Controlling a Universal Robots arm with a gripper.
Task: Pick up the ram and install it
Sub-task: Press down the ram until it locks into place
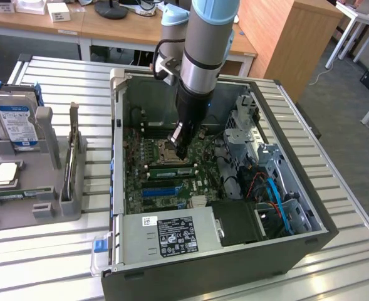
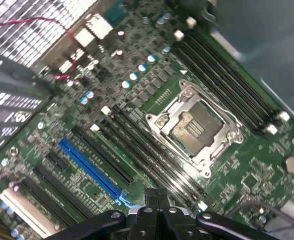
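My gripper (image 1: 183, 152) hangs inside the open computer case (image 1: 118, 157), just above the motherboard (image 1: 137, 182) beside the empty CPU socket (image 1: 170, 150). Its fingers are shut with nothing visible between them. A long narrow green stick that looks like the ram (image 1: 170, 169) sits along the memory slots directly under the fingertips. From the wrist, the gripper (image 2: 154, 196) is closed above the dark memory slots (image 2: 151, 160), with the CPU socket (image 2: 196, 127) beyond. Whether the stick is fully seated I cannot tell.
A grey holder (image 1: 43, 188) on the exterior view's left carries a hard drive (image 1: 15, 122), a square processor chip (image 1: 4, 174) and a thin green strip (image 1: 9, 196). Inside the case are a power supply (image 1: 171, 235), a drive cage (image 1: 244, 135), cables and a blue slot (image 2: 92, 170).
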